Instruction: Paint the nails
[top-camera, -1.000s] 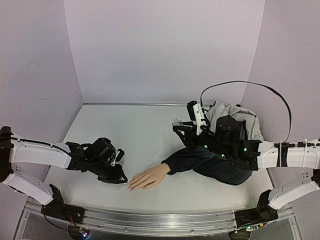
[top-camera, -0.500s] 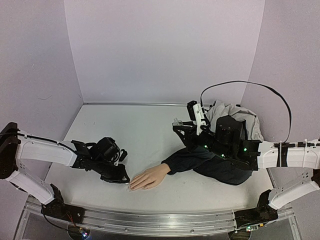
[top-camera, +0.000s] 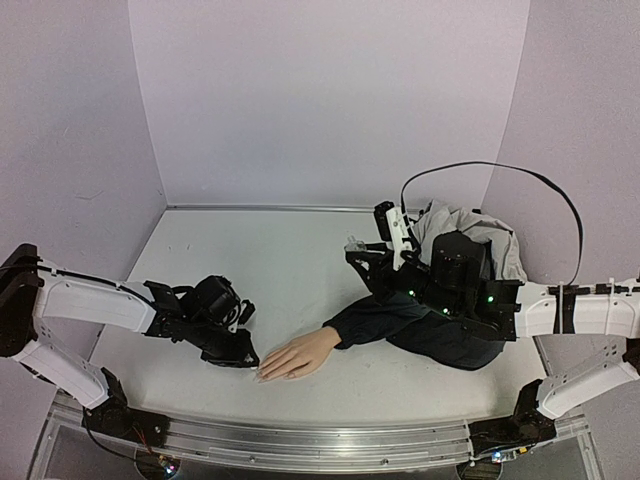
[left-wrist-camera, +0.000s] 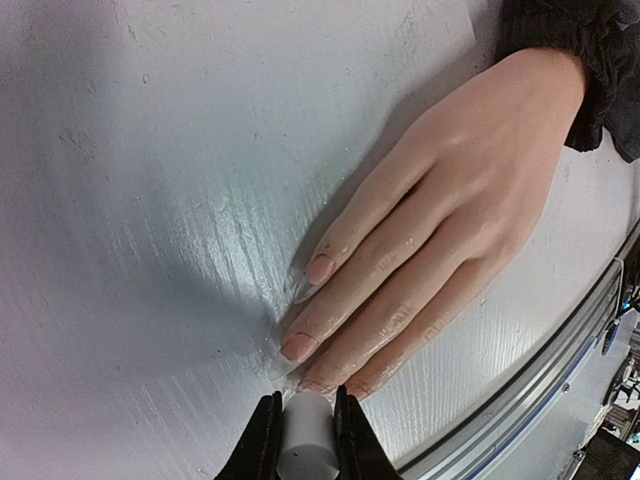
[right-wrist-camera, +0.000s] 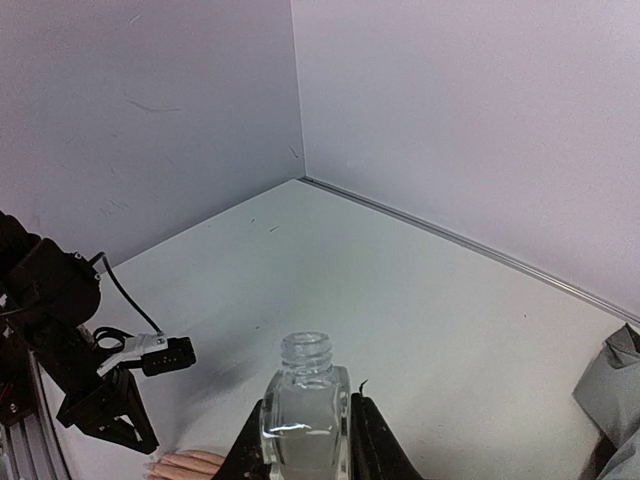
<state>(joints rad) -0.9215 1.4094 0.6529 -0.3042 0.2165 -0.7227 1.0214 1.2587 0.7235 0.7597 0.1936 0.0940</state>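
A peach mannequin hand (top-camera: 300, 353) in a dark navy sleeve (top-camera: 385, 320) lies palm down near the table's front. Its nails (left-wrist-camera: 320, 268) are pale and glossy, and the table by the fingertips looks wet. My left gripper (left-wrist-camera: 305, 420) is shut on a white cylindrical brush cap (left-wrist-camera: 305, 440) right at the fingertips, low over the table; the brush tip is hidden under the cap. My right gripper (right-wrist-camera: 305, 430) is shut on a small clear glass bottle (right-wrist-camera: 305, 410), held upright and uncapped, above the sleeve (top-camera: 372, 250).
A grey cloth (top-camera: 480, 235) is heaped at the back right behind the right arm, with a black cable (top-camera: 500, 170) looping above it. A metal rail (top-camera: 300, 440) runs along the table's front edge. Lilac walls close in three sides.
The left gripper slid a little to the right, closer to the fingertips, then held still. The right arm and bottle have not moved.
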